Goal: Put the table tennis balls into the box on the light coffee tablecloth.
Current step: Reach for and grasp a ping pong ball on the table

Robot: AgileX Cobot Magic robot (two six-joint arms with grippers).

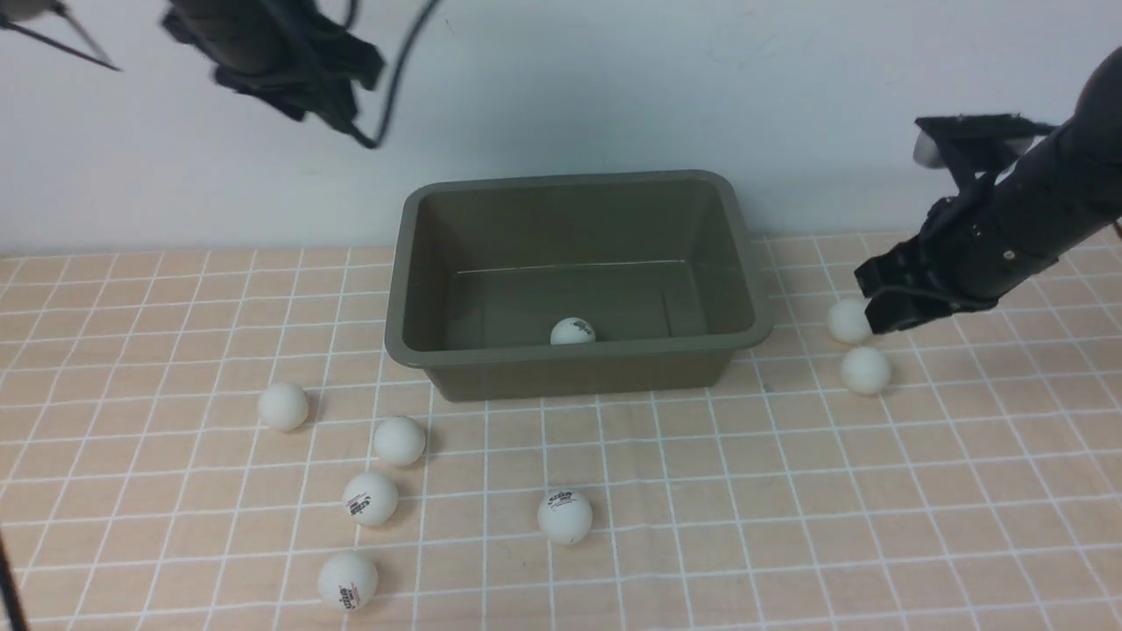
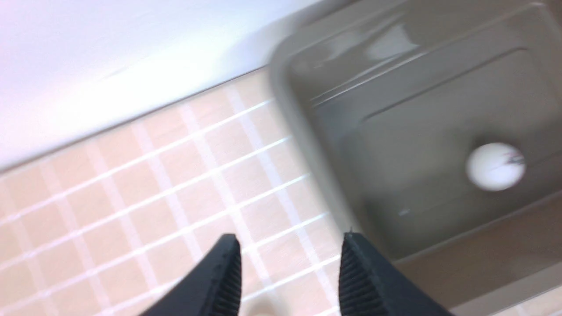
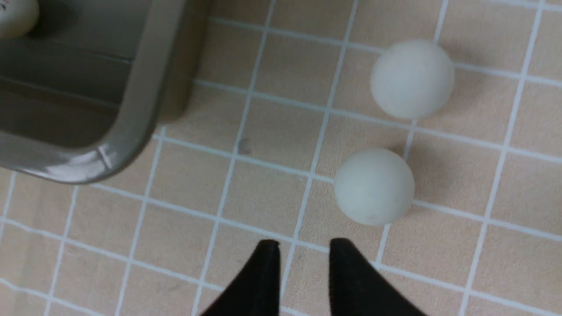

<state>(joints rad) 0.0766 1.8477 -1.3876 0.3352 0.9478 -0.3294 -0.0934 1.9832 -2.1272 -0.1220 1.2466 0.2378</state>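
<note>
The olive-green box [image 1: 578, 379] stands on the light coffee tablecloth [image 1: 719, 526], with one table tennis ball [image 1: 572, 331] inside near its front wall. Several more balls lie on the cloth: a cluster at front left [image 1: 370, 498], one in front of the box [image 1: 564, 516], and two to its right [image 1: 865, 369]. My right gripper [image 3: 304, 248] hangs low over the cloth, jaws open and empty, just short of the nearer ball [image 3: 374, 186]. High above the box's left side, my left gripper [image 2: 290, 245] is open and empty, and the picture is blurred.
A pale wall [image 1: 561, 88] rises directly behind the box. A black cable [image 1: 394, 79] hangs from the left arm at top left. The box's corner [image 3: 131, 131] is close to the right gripper.
</note>
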